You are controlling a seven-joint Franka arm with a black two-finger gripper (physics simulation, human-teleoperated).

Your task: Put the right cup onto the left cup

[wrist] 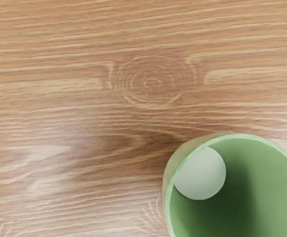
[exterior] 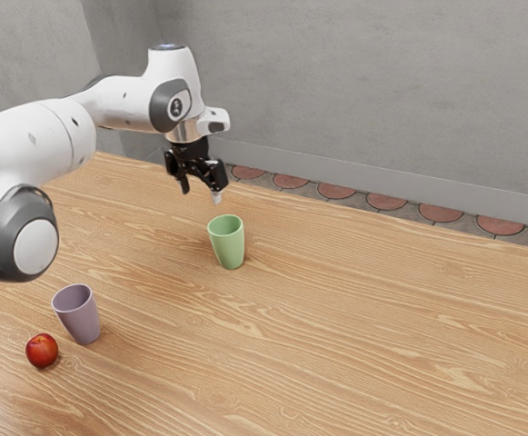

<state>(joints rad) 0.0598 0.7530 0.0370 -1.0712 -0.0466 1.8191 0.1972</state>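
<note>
Two cups apart, the stacking all to do
Exterior view: the gripper (exterior: 201,194) hangs above and just beside the green cup (exterior: 226,242), fingers spread, nothing between them; that cup stands upright on the table (exterior: 336,345), and the purple cup (exterior: 80,315) stands upright well apart, near a red fruit (exterior: 42,351). Wrist view: the green cup's mouth faces the camera, with no other cup inside. None of the stacking is done, I judge; grasp, lift, carry and release are left, and green looks the likelier cup to be picked up
</note>
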